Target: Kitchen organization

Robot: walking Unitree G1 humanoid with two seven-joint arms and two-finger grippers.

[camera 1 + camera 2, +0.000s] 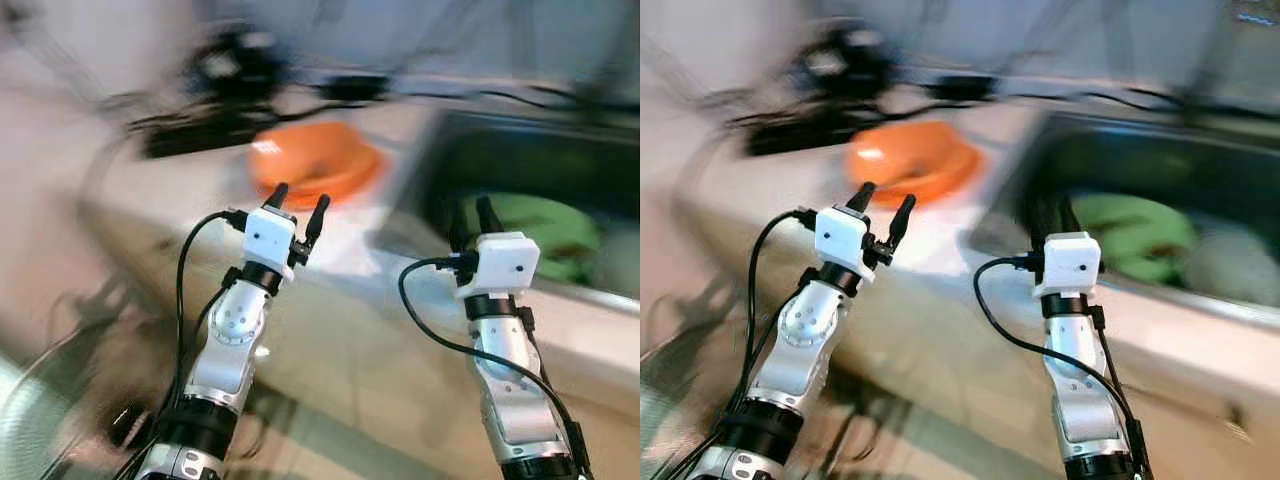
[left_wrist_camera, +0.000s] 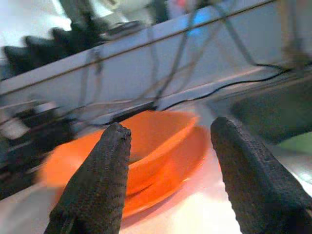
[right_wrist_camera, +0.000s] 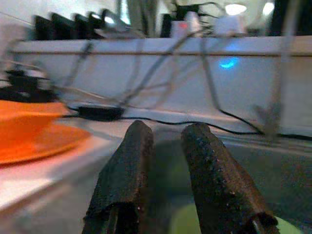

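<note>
Bowl on desk, left of sink; cables behind bowl; a plate lies in the sink.

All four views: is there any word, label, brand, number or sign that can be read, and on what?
None can be read.
The orange bowl, the counter and the green item in the sink carry no visible print; the head views are motion-blurred.
The white housings behind the left pincer and right pincer look blank.

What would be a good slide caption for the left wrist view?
Left gripper, jaws open, faces stacked orange dishes on the counter.
</note>
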